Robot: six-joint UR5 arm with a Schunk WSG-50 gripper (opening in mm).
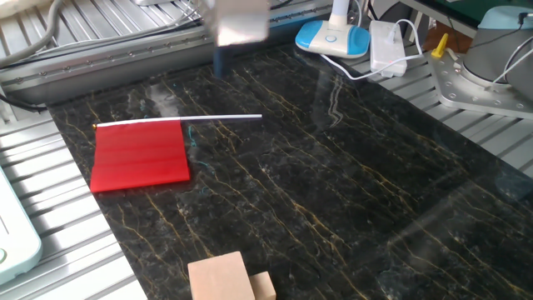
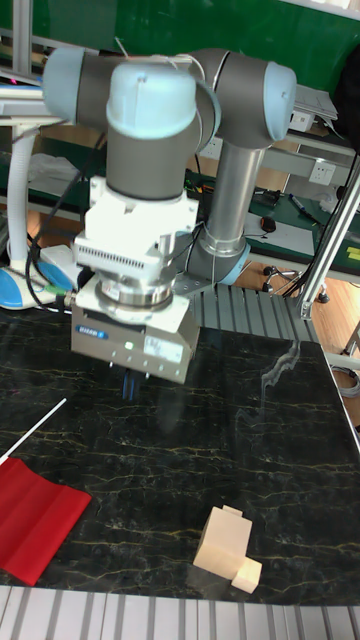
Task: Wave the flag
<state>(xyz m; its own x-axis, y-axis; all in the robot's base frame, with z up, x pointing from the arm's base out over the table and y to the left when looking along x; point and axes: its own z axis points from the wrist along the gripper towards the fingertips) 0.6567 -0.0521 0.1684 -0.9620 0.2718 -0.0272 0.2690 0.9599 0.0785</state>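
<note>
The flag (image 1: 140, 156) lies flat on the dark marble table (image 1: 333, 183), its red sheet at the left and its thin white stick (image 1: 221, 118) running right along the far edge. In the tall fixed view the flag (image 2: 35, 515) sits at the lower left. My gripper (image 1: 223, 60) hovers blurred near the table's far edge, behind the stick's free end and apart from it. In the tall fixed view the gripper (image 2: 130, 385) points down above the table. Its dark fingers overlap into one narrow shape, so the gap between them is hidden. Nothing is held.
Two pale wooden blocks (image 1: 221, 279) stand at the near edge. A blue and white lamp base (image 1: 333, 37) and a white adapter (image 1: 387, 46) with cable sit at the far right. Ribbed metal surfaces (image 1: 50, 208) border the table on the left.
</note>
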